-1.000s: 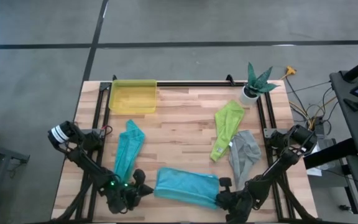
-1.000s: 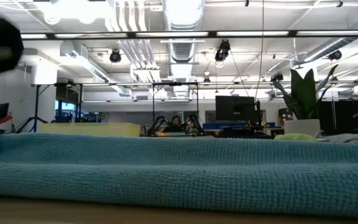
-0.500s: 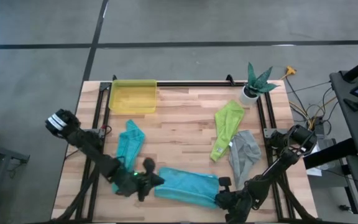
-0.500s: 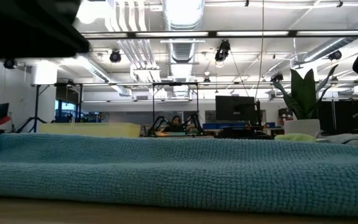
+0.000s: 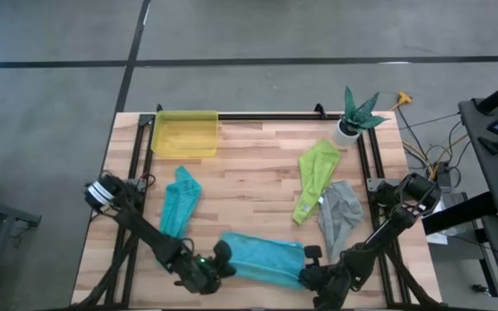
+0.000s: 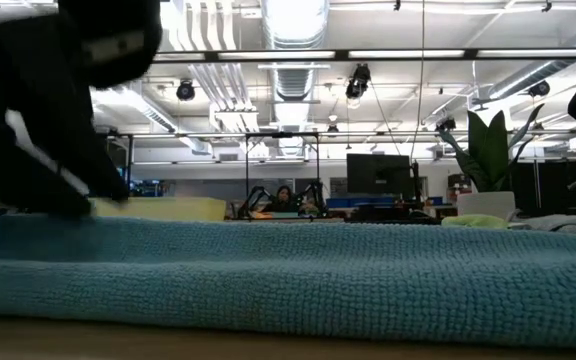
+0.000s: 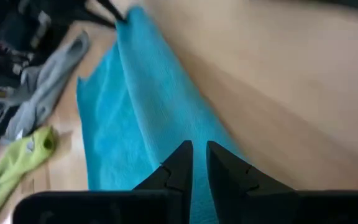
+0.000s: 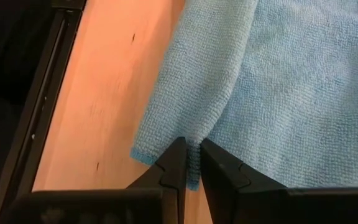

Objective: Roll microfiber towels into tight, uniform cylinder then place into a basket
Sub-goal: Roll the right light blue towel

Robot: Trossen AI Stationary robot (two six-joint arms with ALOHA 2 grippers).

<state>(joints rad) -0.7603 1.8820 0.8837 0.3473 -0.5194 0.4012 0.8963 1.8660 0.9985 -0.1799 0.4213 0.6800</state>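
A light blue towel (image 5: 262,259) lies flat near the table's near edge, with one long side folded over. My right gripper (image 8: 191,149) is shut on its right end (image 5: 301,275). My left gripper (image 5: 221,261) is shut and stands at the towel's left end, its fingertips (image 7: 194,152) over the cloth. The teal towel (image 5: 180,207), the lime green towel (image 5: 316,177) and the grey towel (image 5: 340,212) lie crumpled on the wood. The yellow basket (image 5: 184,134) sits at the far left. My left gripper slants down over the light blue towel's left end (image 6: 28,225) with shut fingers; I cannot tell whether it touches the cloth. My right gripper pinches the folded-over strip at the towel's right end (image 8: 188,138) between its two fingers, slanting down from the table's right. More than one layer is in the pinch. The towel lies on the table.
A potted plant (image 5: 353,117) stands at the far right corner. Black rails run along the table's left (image 5: 137,173) and right (image 5: 366,173) sides. Bare wood (image 5: 249,181) shows between the teal and lime green towels.
My left gripper has swung toward the table's right along the near edge, from beside the teal towel's near end to the light blue towel's left end, rolling its wrist as it went. The towel and my right gripper have kept still.
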